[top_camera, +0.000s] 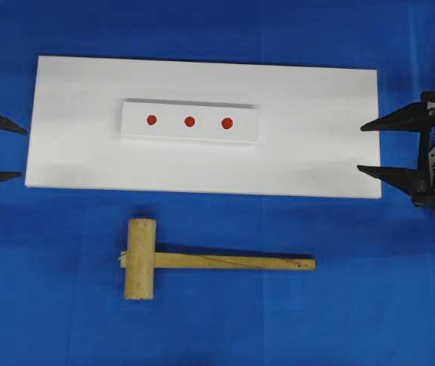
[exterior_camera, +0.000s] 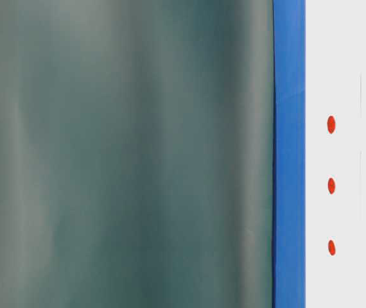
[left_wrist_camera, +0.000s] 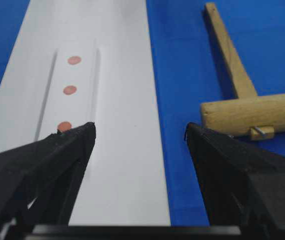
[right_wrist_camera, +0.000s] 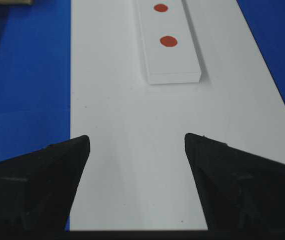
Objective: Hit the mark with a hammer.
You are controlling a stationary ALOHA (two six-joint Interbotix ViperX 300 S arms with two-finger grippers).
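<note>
The hammer (top_camera: 140, 258), a light wooden mallet, lies flat on the blue cloth in front of the white board (top_camera: 317, 152), its handle (top_camera: 236, 262) pointing right. A raised white strip (top_camera: 170, 122) on the board carries three red marks (top_camera: 189, 121) in a row. My left gripper (top_camera: 20, 154) stands open at the board's left edge, holding nothing. My right gripper (top_camera: 361, 148) stands open at the board's right edge, also holding nothing. The left wrist view has the hammer head (left_wrist_camera: 252, 114) just beyond the right fingertip. The right wrist view looks along the board to the strip (right_wrist_camera: 172, 60).
Blue cloth (top_camera: 355, 305) covers the table around the board. In the table-level view a blurred grey-green surface (exterior_camera: 125, 154) fills the left, with the three marks (exterior_camera: 331, 185) on white at the right edge.
</note>
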